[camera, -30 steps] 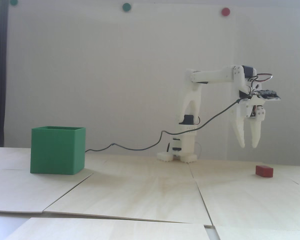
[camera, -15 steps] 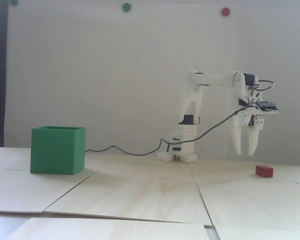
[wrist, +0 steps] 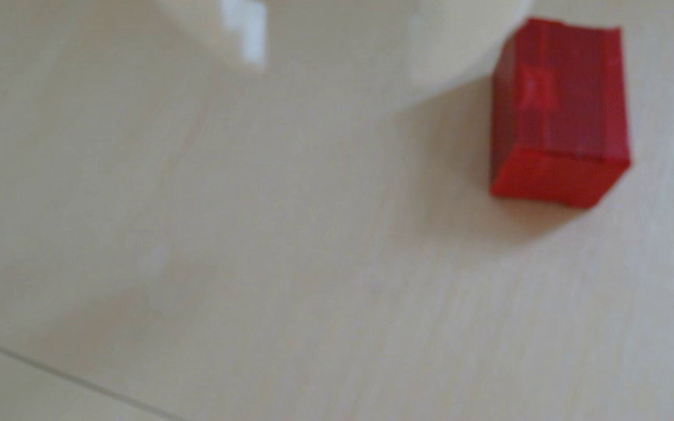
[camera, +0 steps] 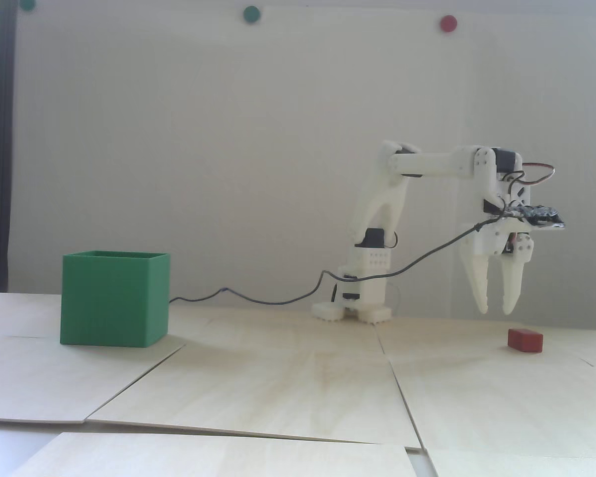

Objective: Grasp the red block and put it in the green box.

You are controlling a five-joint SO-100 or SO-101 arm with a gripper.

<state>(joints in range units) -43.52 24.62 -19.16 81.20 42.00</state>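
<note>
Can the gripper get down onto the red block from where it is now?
Probably yes. The gripper hangs open just above and slightly left of the red block in the fixed view, and nothing stands between them on the bare wooden table.

White arm (camera: pixel 427 164): upper link rising from base (camera: pixel 352 310), forearm level, wrist bent straight down. Gripper (camera: pixel 496 312): fingers parted in a narrow V, empty, tips hanging clear above the base's level, out to its right in the fixed view
</note>
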